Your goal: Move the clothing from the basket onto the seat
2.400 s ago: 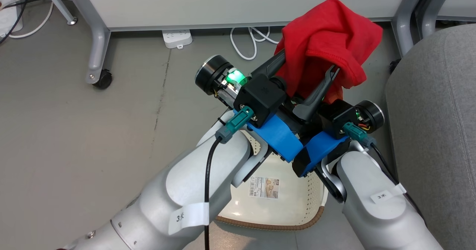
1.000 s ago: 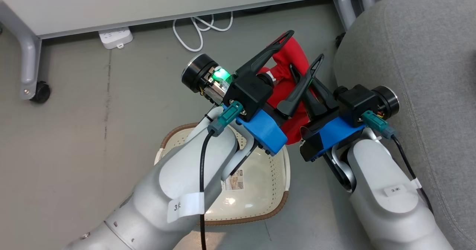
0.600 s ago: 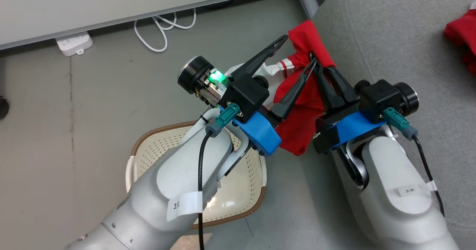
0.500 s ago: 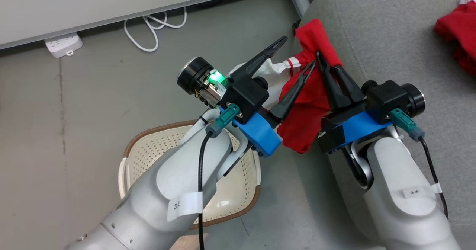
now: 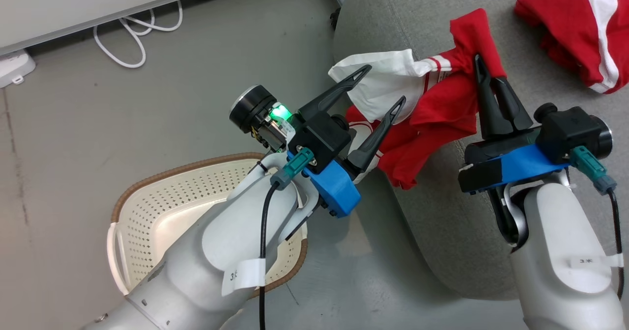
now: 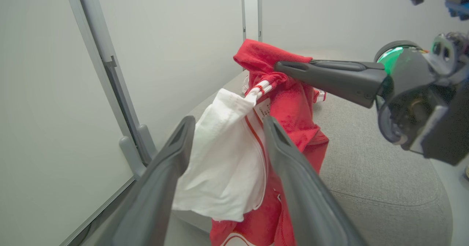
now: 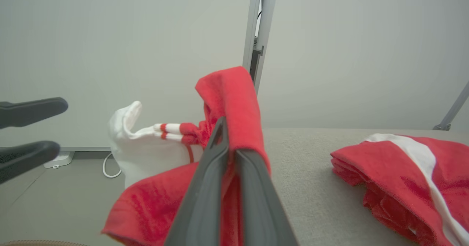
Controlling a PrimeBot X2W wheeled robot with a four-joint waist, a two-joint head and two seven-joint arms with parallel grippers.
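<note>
— Between my right jaws I am pinching a fold of the red garment [image 5: 442,109]. They are clenched tight on it, tips pointing up over the corner of the seat [image 5: 403,20].

— And the left jaws?

— They are standing wide apart, gripping nothing. The garment's white panel [image 5: 381,77] is lying across the gap between them. Whether it is touching either finger I cannot tell.

— Which way is the cloth running?

— From my right pinch it is trailing leftward toward the left jaws and sagging over the seat's rounded edge, so part of it is hanging off the cushion.

— Where is the open cushion lying?

— To the right of my pinch, toward the other garment [image 5: 555,20] already resting on the seat. The basket [image 5: 196,165] is sitting on the floor under my left forearm, well apart from the pinch.

— Which arm is doing the carrying, then?

— I am judging it to be the right, since it is nearer the seat. I am expecting the pinch to travel rightward until the trailing end is clearing the edge.
</note>
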